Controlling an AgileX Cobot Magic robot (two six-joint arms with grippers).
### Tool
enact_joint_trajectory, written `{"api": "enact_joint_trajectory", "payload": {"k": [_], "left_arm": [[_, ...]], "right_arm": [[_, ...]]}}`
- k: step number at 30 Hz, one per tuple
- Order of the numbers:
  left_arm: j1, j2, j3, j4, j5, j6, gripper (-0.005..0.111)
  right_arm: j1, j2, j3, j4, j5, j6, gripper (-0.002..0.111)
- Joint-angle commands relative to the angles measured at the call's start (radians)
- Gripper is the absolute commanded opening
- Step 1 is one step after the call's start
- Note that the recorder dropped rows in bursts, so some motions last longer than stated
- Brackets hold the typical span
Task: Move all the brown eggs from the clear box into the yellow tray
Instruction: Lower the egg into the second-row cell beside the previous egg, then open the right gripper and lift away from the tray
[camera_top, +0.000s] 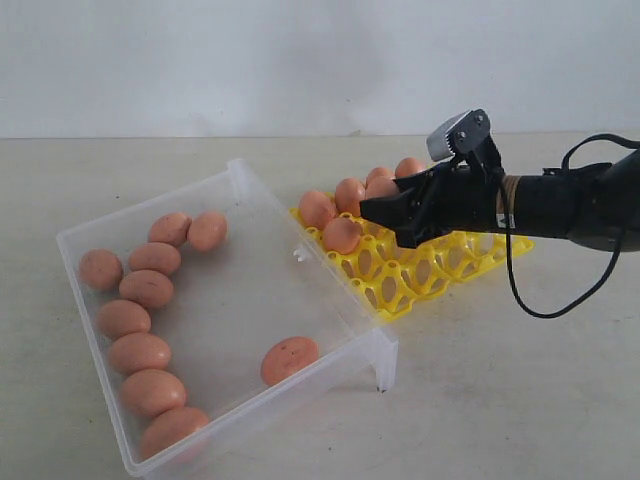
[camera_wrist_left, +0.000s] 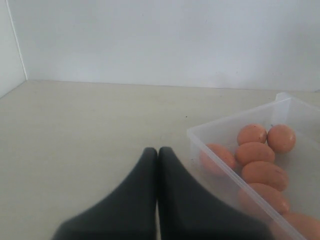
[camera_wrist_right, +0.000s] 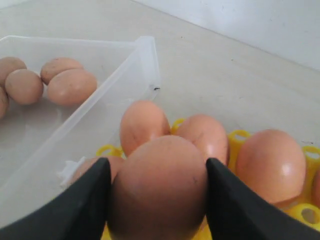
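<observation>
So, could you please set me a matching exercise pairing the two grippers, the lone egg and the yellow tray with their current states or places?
Things:
1. left gripper
2. right gripper
3. lone egg
4. yellow tray

States or places:
A. lying alone near a corner of the clear box
B. shut, holding nothing
C. closed around a brown egg above the tray
D. beside the box, partly filled

Pairs: 1-B, 2-C, 3-A, 4-D.

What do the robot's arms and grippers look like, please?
The right gripper is black with a grey camera box on top, a tan band at the wrist, and a black cable looping below its black arm. The left gripper has black tapered fingers.
</observation>
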Motion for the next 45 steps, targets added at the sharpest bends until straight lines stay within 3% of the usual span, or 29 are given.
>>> {"api": "enact_joint_trajectory", "payload": {"k": [1,17,22,25,30,41,43,45], "left_arm": [[-0.003,-0.003,-0.004,-0.005,0.000,0.001,-0.004],[-0.003,-0.003,-0.004,-0.005,0.000,0.001,-0.004],[-0.003,-0.003,-0.004,-0.005,0.000,0.001,-0.004],[-0.003,-0.003,-0.004,-0.005,0.000,0.001,-0.004],[-0.003,-0.003,-0.004,-0.005,0.000,0.001,-0.004],[-0.003,-0.003,-0.004,-0.005,0.000,0.001,-0.004],[-0.003,-0.003,-0.004,-0.005,0.000,0.001,-0.004],[-0.003,-0.003,-0.004,-0.005,0.000,0.001,-0.004]], "right_arm": [[0.008,-0.004,-0.004,0.046,0.048,-0.033,0.000],[0.077,0.003,-0.049,0.096,0.168,-0.084,0.003],[0.077,0.003,-0.049,0.096,0.198,-0.071,0.046],[0.077,0.003,-0.049,0.096,0.198,-0.053,0.061],[0.077,0.003,-0.049,0.096,0.198,-0.032,0.061],[0.084,-0.278,-0.049,0.096,-0.016,0.413,0.060],[0.101,-0.334,-0.049,0.078,-0.020,0.525,0.056],[0.128,-0.382,-0.049,0.013,-0.020,0.557,0.043]]}}
